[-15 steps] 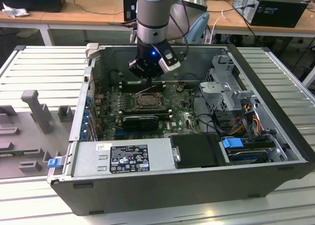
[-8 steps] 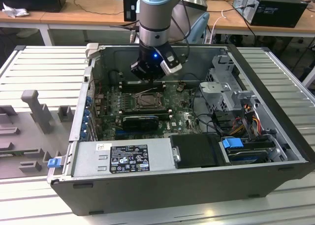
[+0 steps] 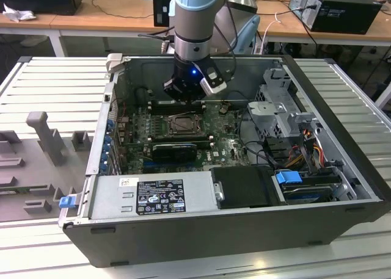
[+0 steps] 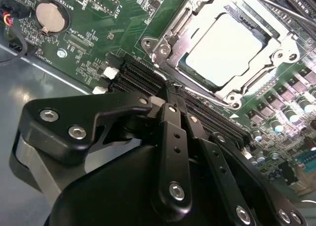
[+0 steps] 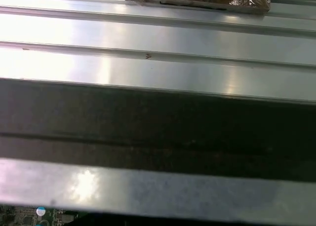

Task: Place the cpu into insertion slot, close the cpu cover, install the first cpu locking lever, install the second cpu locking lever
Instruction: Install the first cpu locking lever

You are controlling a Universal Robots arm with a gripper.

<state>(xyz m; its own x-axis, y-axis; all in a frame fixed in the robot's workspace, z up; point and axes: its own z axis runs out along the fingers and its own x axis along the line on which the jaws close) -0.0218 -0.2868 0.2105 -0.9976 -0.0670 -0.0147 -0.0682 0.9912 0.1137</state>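
On the exterior view's left, grey fixtures (image 3: 46, 132) sit on the ribbed bench (image 3: 55, 77). In the middle stands the open computer case (image 3: 201, 230), and the hand (image 3: 183, 91) hangs just behind the insertion slot (image 3: 183, 124). In the second wrist view the hand (image 4: 174, 90) is clenched with nothing in it, its tips by a thin lever (image 4: 197, 95) at the cpu cover (image 4: 170, 30). The cpu (image 4: 224, 48) lies seated under that frame.

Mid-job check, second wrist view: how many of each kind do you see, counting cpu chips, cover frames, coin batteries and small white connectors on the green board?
Silvery-grey square cpu: 1
Square metal cpu cover frame: 1
Round silver coin battery: 1
Small white connectors: 2
Total: 5
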